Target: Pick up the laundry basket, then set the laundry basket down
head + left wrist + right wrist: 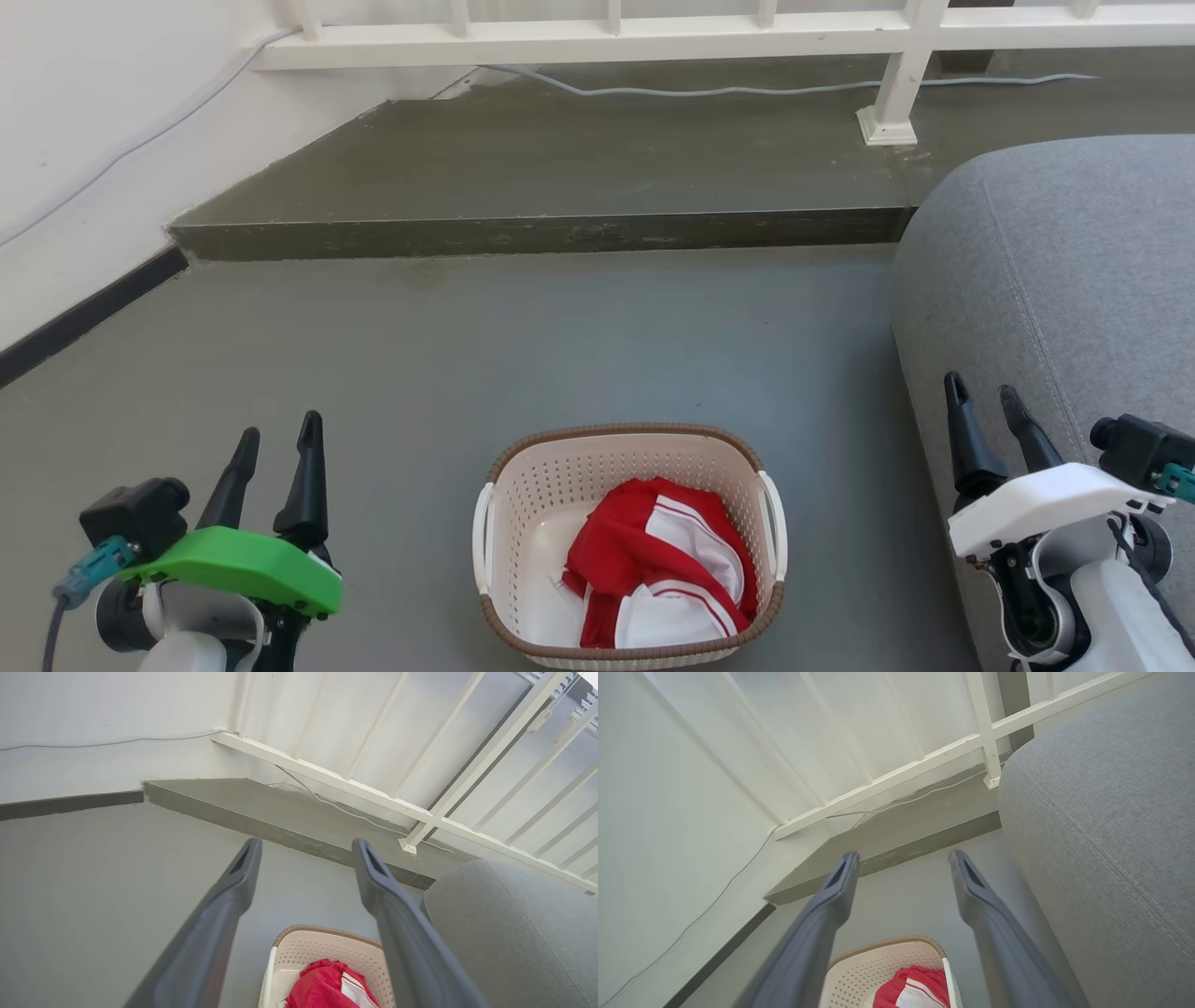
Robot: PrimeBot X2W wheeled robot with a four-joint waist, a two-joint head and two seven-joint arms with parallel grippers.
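Laundry basket [597, 471] on the grey floor [560, 327] between both arms, red-and-white garment [653, 560] inside, left gripper [280, 425] raised at its left, fingers apart, empty, right gripper [980, 385] likewise spread against the grey sofa [1074, 261], neither touching the basket

Grey floor [392, 373], laundry basket [627, 467] resting on it

A home living space: a grey fabric sofa [1064, 280], a white railing [597, 33], clothes in a laundry basket [523, 504].
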